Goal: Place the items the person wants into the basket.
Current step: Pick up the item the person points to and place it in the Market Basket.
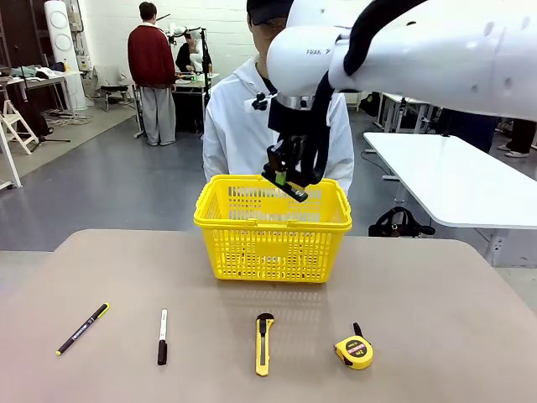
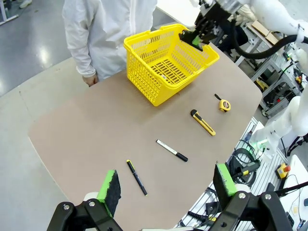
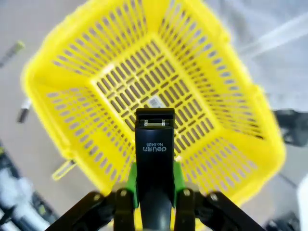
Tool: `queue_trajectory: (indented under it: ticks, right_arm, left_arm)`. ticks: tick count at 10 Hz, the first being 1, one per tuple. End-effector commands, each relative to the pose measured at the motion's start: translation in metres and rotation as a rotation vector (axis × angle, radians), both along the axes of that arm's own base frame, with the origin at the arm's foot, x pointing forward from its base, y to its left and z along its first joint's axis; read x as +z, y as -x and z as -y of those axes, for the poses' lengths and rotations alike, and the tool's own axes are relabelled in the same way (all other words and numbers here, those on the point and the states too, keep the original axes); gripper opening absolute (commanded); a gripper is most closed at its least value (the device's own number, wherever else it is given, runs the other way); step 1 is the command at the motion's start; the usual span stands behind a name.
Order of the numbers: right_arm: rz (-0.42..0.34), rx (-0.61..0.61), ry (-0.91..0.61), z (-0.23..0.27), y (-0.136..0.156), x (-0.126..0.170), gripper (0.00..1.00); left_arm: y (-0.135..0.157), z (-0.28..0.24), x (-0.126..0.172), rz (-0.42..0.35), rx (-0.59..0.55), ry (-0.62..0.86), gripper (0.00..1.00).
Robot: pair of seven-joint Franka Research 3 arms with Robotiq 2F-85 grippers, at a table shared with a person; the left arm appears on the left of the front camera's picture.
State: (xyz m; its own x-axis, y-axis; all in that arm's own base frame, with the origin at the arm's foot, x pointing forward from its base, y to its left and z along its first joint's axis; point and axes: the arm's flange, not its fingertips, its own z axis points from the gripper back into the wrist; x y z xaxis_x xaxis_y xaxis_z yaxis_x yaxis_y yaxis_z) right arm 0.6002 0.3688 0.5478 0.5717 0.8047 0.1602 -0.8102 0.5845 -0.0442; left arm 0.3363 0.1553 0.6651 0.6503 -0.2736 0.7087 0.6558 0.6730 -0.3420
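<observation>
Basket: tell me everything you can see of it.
The basket is bright yellow plastic with lattice walls and a slotted floor bearing a small white label. It stands upright on the table, at the far side before the person. Nothing else shows inside. The right gripper, shut on a black item, hangs over its opening without touching it.

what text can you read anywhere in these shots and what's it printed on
"deli" and "No.0425": upside down in the right wrist view, on the black item clamped in the right gripper.
"FRAN": on the white right arm; the rest of the word is hidden.
Too small or blurred to read: lettering on the black pen, the tape measure label, and the white sticker on the basket floor.
</observation>
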Motion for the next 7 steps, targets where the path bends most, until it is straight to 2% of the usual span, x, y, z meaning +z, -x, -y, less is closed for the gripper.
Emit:
queue_trajectory:
  ticks: [1, 4, 7]
  right_arm:
    - [-0.066, 0.098, 0.049, -0.010, -0.035, -0.008, 0.22]
    - [-0.165, 0.172, 0.063, -0.013, -0.054, -0.059, 0.22]
    - [-0.170, 0.193, 0.085, -0.018, -0.059, -0.090, 0.22]
  left_arm:
    - [0.001, -0.002, 0.000, 0.022, -0.016, 0.013, 1.00]
    - [0.001, -0.002, 0.000, 0.022, -0.016, 0.013, 1.00]
    - [0.001, -0.002, 0.000, 0.022, -0.016, 0.013, 1.00]
